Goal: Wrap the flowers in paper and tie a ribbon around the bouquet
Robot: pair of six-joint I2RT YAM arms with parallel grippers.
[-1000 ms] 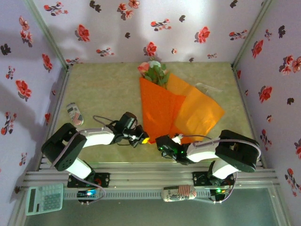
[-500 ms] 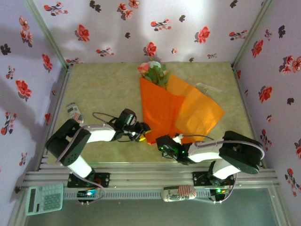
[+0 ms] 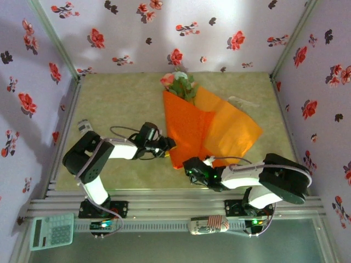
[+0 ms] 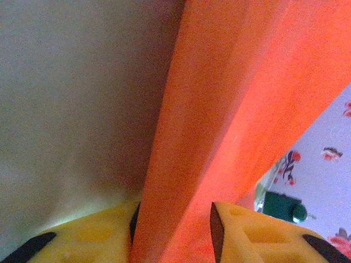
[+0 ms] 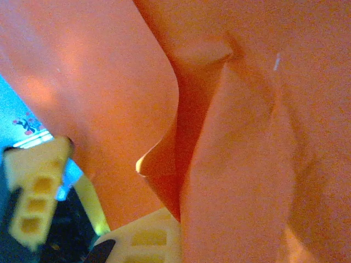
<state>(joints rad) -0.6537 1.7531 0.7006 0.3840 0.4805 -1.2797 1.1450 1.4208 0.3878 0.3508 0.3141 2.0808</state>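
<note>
The orange paper lies folded over the flowers, whose pink and cream blooms stick out at its far end. My left gripper is at the paper's near left edge. Its yellow fingers stand apart, with a loose fold of the paper between them at the left gripper. My right gripper is shut on the paper's near tip. In the right wrist view the paper fills most of the picture, but both fingers still show. The whitish ribbon lies by the paper's right side.
Flowered walls close in the table on three sides. A small striped can lies near the left wall behind my left arm. A calculator and another striped can rest at the near rail.
My left gripper has moved toward the far wall along the paper's left edge and has gone from shut to apart around a fold. The right arm has hardly moved.
</note>
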